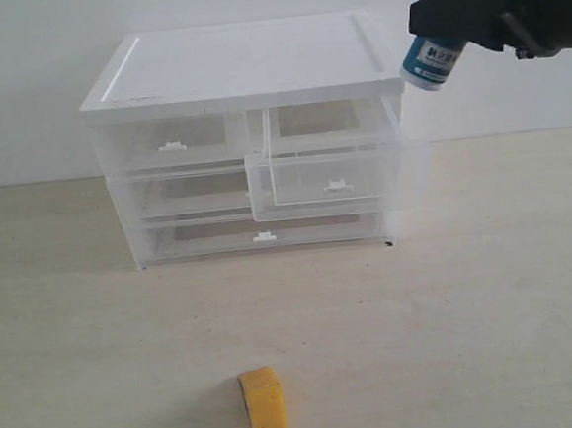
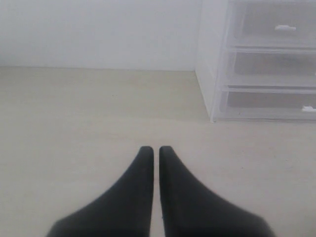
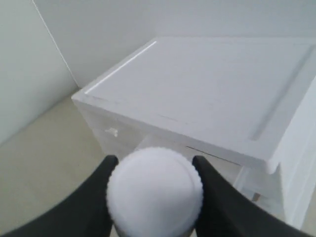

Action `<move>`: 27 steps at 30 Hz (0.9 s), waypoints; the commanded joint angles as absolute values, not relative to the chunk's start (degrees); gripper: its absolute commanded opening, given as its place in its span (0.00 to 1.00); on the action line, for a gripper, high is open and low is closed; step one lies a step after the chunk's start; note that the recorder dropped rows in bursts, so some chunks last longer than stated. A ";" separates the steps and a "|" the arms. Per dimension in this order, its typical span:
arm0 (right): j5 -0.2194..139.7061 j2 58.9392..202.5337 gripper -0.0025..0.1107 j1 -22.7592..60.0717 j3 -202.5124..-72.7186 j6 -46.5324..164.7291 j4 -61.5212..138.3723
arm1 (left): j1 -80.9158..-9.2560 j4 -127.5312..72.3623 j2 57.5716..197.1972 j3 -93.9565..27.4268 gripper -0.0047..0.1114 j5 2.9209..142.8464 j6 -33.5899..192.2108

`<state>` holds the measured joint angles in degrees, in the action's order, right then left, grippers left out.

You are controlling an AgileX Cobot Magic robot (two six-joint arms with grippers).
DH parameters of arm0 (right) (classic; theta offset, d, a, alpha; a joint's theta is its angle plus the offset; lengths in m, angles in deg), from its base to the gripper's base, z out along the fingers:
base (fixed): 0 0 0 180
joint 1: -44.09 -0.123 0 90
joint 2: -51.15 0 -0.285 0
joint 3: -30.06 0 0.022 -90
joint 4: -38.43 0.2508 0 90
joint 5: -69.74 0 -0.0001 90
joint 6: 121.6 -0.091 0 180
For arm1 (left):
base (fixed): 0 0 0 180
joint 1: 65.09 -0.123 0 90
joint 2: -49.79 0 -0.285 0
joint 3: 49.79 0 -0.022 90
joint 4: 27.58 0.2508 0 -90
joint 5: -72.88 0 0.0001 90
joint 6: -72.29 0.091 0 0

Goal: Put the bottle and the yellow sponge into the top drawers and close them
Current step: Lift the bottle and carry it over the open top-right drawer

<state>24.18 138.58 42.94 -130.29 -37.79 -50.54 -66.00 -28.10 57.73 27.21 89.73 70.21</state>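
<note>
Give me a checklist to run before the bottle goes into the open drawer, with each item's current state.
1. Grip on the small white plastic pill bottle with the blue label: the right end effector has a finger on either side of it, ok.
2. Translucent plastic top right drawer pulled out: ok.
3. Drawer free of contents: nothing shows inside, ok.
4. Bottle over the drawer opening: it hangs tilted beside the top right corner of the white plastic cabinet, not ok.
5. Left end effector out of the way: shut, empty, off to the cabinet's side, ok.
</note>
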 commanded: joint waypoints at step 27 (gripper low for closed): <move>46.41 151.12 0.02 25.38 -131.10 -50.90 -23.30 | -66.17 -28.70 57.57 27.43 0.08 89.35 70.40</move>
<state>44.08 150.46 26.60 -130.75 -49.18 -25.57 -66.00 -28.10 57.73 27.21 89.73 70.21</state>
